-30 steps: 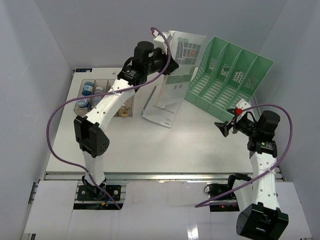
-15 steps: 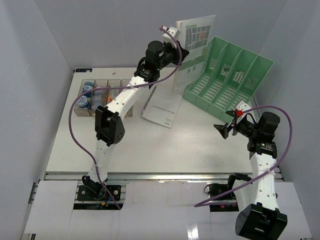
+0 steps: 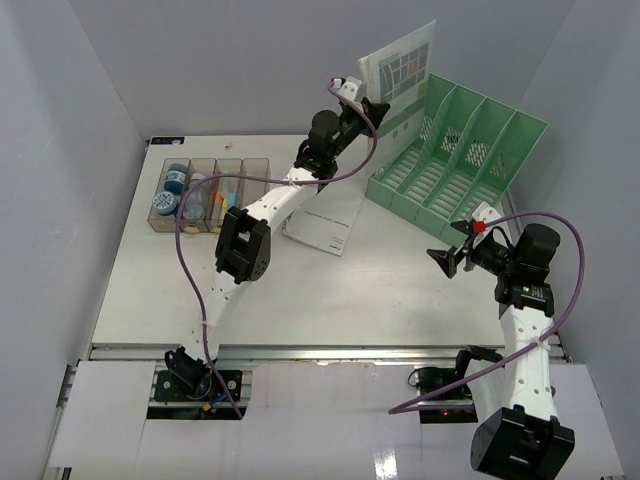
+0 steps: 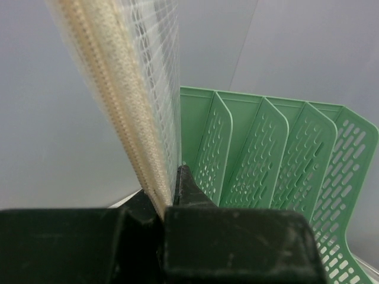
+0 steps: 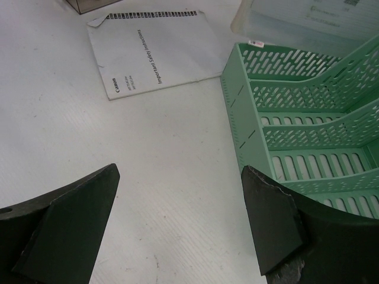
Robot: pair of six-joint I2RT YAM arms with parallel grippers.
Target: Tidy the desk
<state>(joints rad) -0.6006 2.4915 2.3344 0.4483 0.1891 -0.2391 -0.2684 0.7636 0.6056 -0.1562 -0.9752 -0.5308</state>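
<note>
My left gripper (image 3: pixel 362 103) is shut on the edge of a clear mesh zip pouch (image 3: pixel 400 68) with printed sheets inside. It holds the pouch upright in the air above the left end of the green file rack (image 3: pixel 460 150). In the left wrist view the pouch's cream zipper edge (image 4: pixel 127 118) runs down between the closed jaws (image 4: pixel 170 198), and the rack's slots (image 4: pixel 266 154) lie just behind it. My right gripper (image 3: pixel 450 258) hovers open and empty over the white desk (image 3: pixel 330 290), near the rack's front. Its wrist view shows bare desk (image 5: pixel 177 171) between the fingers.
A white instruction booklet (image 3: pixel 325 225) (image 5: pixel 148 50) lies flat on the desk left of the rack (image 5: pixel 308 118). A clear smoky compartment tray (image 3: pixel 205 195) with small items sits at the back left. Grey walls close in both sides and the back.
The left arm has stretched right and carried the pouch from above the booklet to above the rack's left end. The right arm has barely moved.
</note>
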